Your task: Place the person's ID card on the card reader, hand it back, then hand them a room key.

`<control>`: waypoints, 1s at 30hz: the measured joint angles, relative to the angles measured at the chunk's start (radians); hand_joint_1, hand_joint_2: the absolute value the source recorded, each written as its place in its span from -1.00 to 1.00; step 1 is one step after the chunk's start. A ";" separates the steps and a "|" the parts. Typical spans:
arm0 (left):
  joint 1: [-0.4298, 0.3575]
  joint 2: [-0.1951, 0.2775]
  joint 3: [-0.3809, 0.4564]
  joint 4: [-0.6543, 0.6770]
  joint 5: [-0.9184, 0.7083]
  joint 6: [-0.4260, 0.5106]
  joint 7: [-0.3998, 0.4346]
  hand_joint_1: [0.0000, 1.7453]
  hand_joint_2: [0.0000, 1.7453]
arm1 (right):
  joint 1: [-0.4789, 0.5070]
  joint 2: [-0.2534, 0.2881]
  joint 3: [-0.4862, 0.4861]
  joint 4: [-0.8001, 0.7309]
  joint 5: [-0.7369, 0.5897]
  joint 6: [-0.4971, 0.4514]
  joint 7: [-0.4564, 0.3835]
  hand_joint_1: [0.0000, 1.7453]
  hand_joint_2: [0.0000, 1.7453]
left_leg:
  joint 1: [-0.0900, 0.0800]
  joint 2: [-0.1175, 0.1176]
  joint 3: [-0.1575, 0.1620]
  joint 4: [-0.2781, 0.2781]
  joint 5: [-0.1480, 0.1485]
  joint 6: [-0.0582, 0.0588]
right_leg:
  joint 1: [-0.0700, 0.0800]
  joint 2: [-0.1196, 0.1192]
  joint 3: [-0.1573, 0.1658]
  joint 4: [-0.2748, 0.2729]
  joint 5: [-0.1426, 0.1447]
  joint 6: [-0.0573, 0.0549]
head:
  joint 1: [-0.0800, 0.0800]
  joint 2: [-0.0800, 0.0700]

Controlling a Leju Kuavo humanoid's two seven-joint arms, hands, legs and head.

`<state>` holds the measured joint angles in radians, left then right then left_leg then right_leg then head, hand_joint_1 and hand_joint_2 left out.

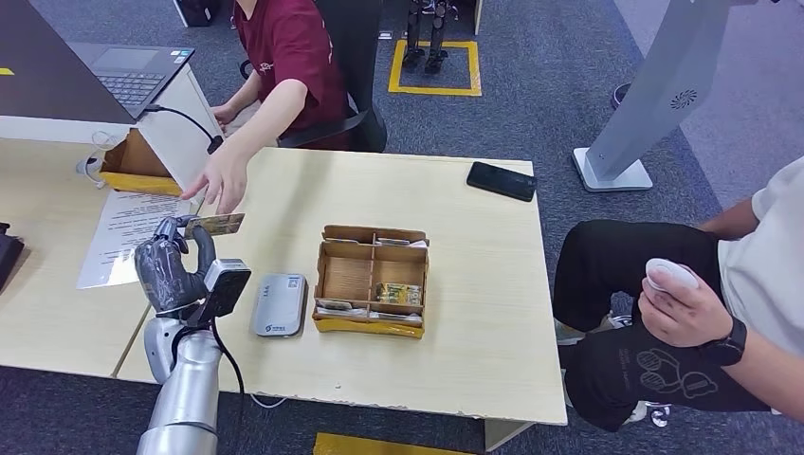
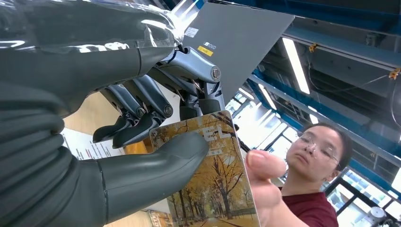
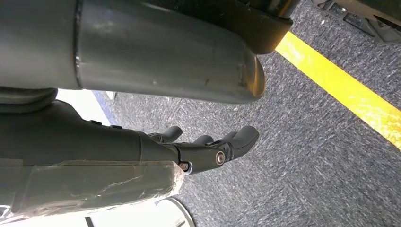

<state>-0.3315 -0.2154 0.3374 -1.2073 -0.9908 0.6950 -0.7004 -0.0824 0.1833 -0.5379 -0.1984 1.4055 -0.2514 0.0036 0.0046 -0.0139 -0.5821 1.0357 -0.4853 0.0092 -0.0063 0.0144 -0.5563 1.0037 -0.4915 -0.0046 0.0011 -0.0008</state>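
Card (image 1: 220, 225): printed w/ autumn trees, held up above the table's (image 1: 474, 313) left part, beyond the card reader (image 1: 281, 305). Left wrist view shows the card pinched by the left hand (image 1: 175, 268), thumb (image 2: 156, 165) pressed on the printed face, dark fingers (image 2: 137, 127) curled behind the top edge. Person's hand (image 1: 220, 178) reaches in from across the table; its fingertips are near the card's far edge, thumb beside the edge per wrist view. Only the left hand holds the card.

Card reader: small grey unit, flat on the table, just right of the left hand, nothing on top.

Cardboard tray (image 1: 372, 282): divided into compartments, beside the reader to the right; a yellowish card packet (image 1: 399, 293) in the near-right compartment, other contents unclear.

Right hand (image 3: 208, 146): hangs over grey carpet near a yellow floor line (image 3: 345, 90); fingers roughly straight, slightly apart, holding nothing.

Also noted: black phone (image 1: 502, 180) at far-right table edge; printed sheet (image 1: 128, 237) left of the hand; laptop (image 1: 133, 71) far left; second person seated at right holding a white object (image 1: 669, 277).
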 joint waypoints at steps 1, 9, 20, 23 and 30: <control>-0.001 -0.006 0.004 -0.004 -0.003 0.000 0.000 1.00 1.00 | 0.000 0.000 0.000 0.000 0.001 0.000 0.000 -1.00 -1.00 | 0.000 0.000 0.000 0.000 0.000 0.000 | 0.000 0.000 0.000 0.000 0.000 0.000 | 0.000 0.000; -0.005 -0.022 0.025 -0.010 0.013 0.001 0.000 1.00 1.00 | 0.000 0.001 0.000 0.000 0.010 -0.001 0.004 -1.00 -1.00 | 0.001 0.000 0.000 0.000 0.000 0.000 | 0.000 0.000 0.000 0.000 0.000 0.000 | 0.000 0.000; -0.009 -0.027 0.034 -0.009 0.013 0.001 0.000 1.00 1.00 | 0.000 0.001 0.000 0.000 0.016 -0.003 -0.001 -1.00 -1.00 | 0.000 0.000 0.000 0.000 0.000 0.000 | 0.000 0.000 0.000 0.000 0.000 0.000 | 0.000 0.000; -0.009 -0.027 0.034 -0.009 0.012 0.001 0.000 0.00 1.00 | 0.000 0.001 0.000 0.000 0.017 -0.003 -0.001 -1.00 -1.00 | 0.000 0.001 0.000 0.000 0.000 0.000 | 0.000 0.001 -0.001 0.000 0.000 0.000 | 0.000 0.000; -0.009 -0.026 0.038 -0.008 0.032 0.001 0.000 -1.00 1.00 | 0.000 0.001 0.000 -0.001 0.019 -0.005 0.000 -1.00 -1.00 | 0.000 0.000 0.000 0.000 0.000 0.000 | 0.000 0.000 -0.001 0.000 0.000 0.000 | 0.000 0.000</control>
<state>-0.3407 -0.2418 0.3758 -1.2154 -0.9590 0.6962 -0.7004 -0.0828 0.1839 -0.5382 -0.1991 1.4244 -0.2564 0.0031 0.0050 -0.0135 -0.5823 1.0357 -0.4856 0.0092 -0.0062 0.0148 -0.5571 1.0037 -0.4917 -0.0047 0.0009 -0.0008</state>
